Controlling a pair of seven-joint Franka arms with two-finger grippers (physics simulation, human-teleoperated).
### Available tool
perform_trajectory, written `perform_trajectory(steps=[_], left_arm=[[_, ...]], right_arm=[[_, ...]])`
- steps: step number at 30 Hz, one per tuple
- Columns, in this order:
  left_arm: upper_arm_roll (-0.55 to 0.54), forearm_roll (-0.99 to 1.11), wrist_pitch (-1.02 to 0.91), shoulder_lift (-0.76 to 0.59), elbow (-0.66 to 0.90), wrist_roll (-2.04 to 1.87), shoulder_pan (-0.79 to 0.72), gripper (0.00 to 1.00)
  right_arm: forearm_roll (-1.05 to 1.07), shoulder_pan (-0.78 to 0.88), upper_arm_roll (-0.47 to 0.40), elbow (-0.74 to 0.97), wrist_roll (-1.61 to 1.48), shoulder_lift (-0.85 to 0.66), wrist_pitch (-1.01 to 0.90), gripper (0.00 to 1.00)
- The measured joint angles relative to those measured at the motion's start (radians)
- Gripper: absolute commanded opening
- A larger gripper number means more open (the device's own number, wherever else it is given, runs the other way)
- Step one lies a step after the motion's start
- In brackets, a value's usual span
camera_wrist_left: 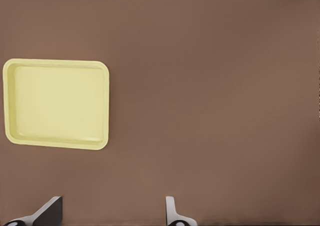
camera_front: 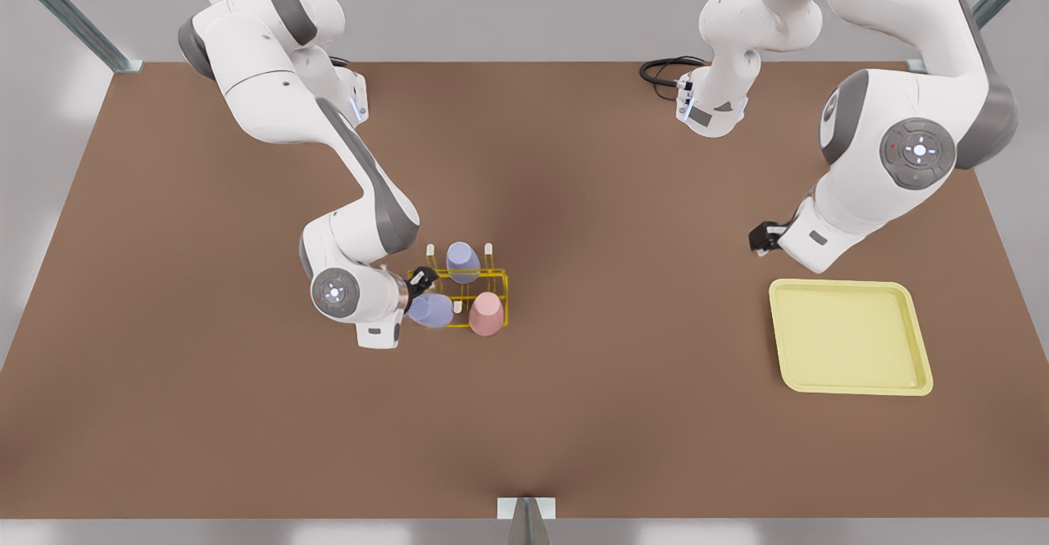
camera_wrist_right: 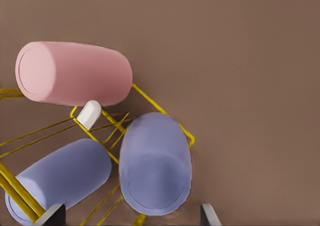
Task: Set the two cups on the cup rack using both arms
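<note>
Brown worktop, bare up front. Right tool open astride the near lavender cup on the cup rack; pink cup at its 3 o'clock, second lavender cup past it at 1. Cups look light, rigid, slick: grip mid-wall. Left tool open, waiting beyond the tray.

A brown table is seen from above. A pale-yellow square tray with a raised rim is laid flat on it toward the front view's right. A black cable is coiled at the far edge.
</note>
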Motion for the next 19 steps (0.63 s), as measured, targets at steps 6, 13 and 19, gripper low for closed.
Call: perform_trajectory(steps=[6,13,19], left_arm=[[-0.001,-0.007,-0.062,0.005,0.060,0.095,-0.003,1.00],[0.001,-0.007,-0.136,0.030,0.101,0.170,-0.003,1.00],[0.002,-0.007,-0.156,0.047,0.100,0.215,-0.001,1.00]], right_arm=[[-0.179,0.003,-0.047,0.194,0.021,-0.024,-0.098,1.00],[-0.267,-0.177,-0.175,0.137,0.140,-0.389,-0.381,1.00],[-0.196,-0.231,-0.215,-0.037,0.211,-0.592,-0.480,1.00]])
